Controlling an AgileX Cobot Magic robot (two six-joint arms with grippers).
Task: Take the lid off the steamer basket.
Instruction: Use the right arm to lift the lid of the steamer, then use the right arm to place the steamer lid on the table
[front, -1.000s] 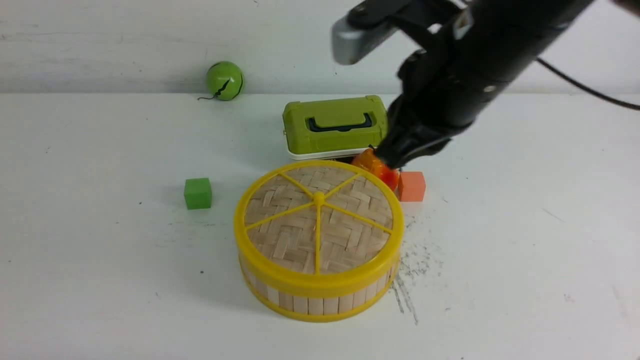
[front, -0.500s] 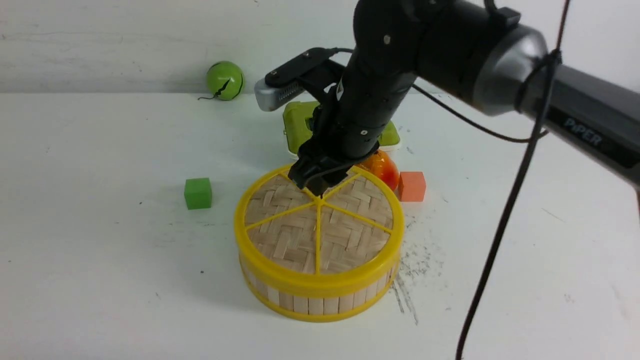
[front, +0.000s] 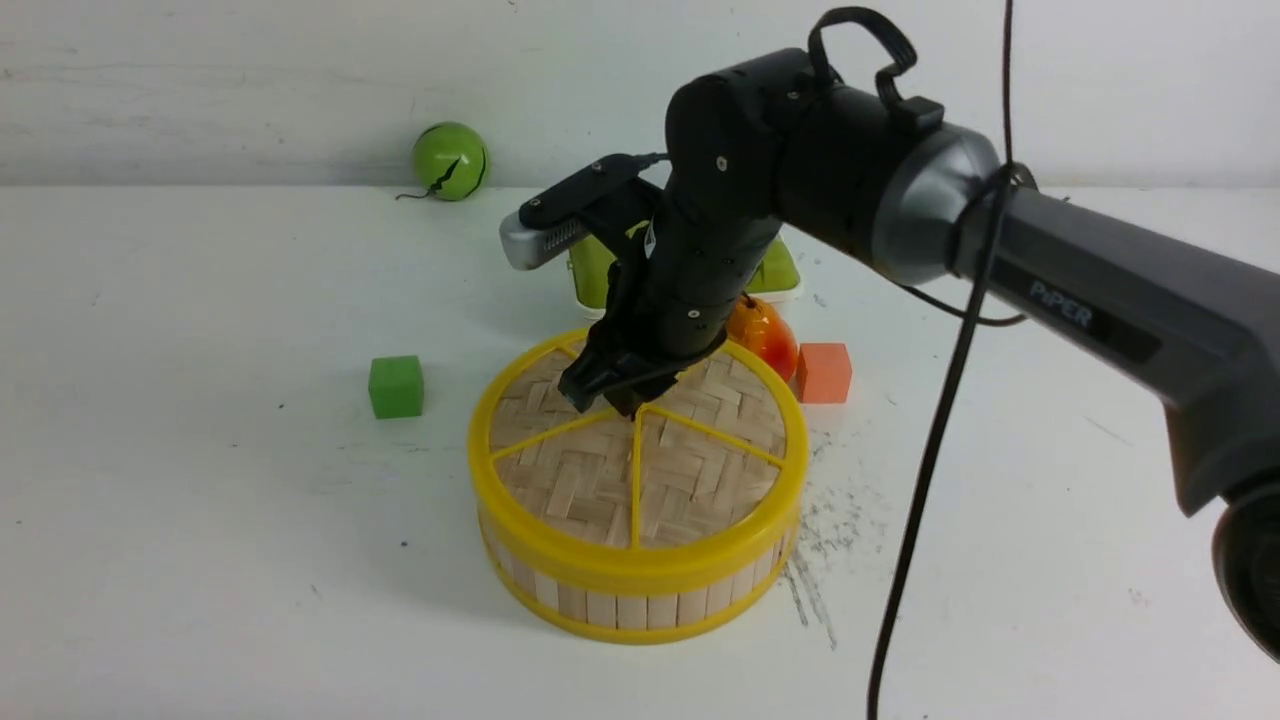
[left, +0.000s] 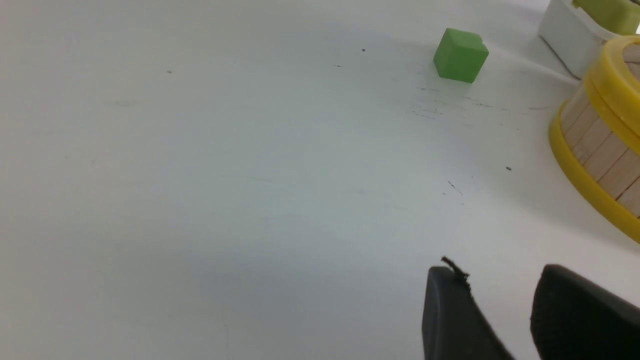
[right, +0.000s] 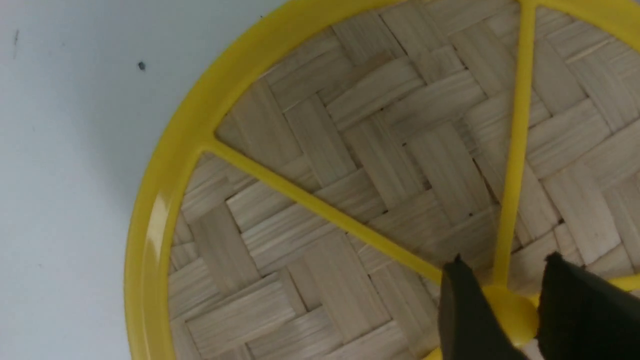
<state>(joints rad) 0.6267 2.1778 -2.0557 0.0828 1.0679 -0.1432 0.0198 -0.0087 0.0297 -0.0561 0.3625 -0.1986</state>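
The lid, woven pale bamboo with a yellow rim and spokes, sits flat on the steamer basket in the middle of the table. My right gripper points down at the lid's centre. In the right wrist view its fingers stand on either side of the yellow hub, with the jaws a little apart. The lid fills that view. My left gripper is open and empty, low over bare table to the left of the basket.
A green box stands behind the basket, mostly hidden by my right arm. An orange fruit and an orange cube lie at the basket's far right. A green cube lies to its left and a green ball by the back wall. A black cable hangs from the right arm.
My right arm has swung in from the right and come down from over the orange fruit to the lid's hub. The lid and basket have not moved.
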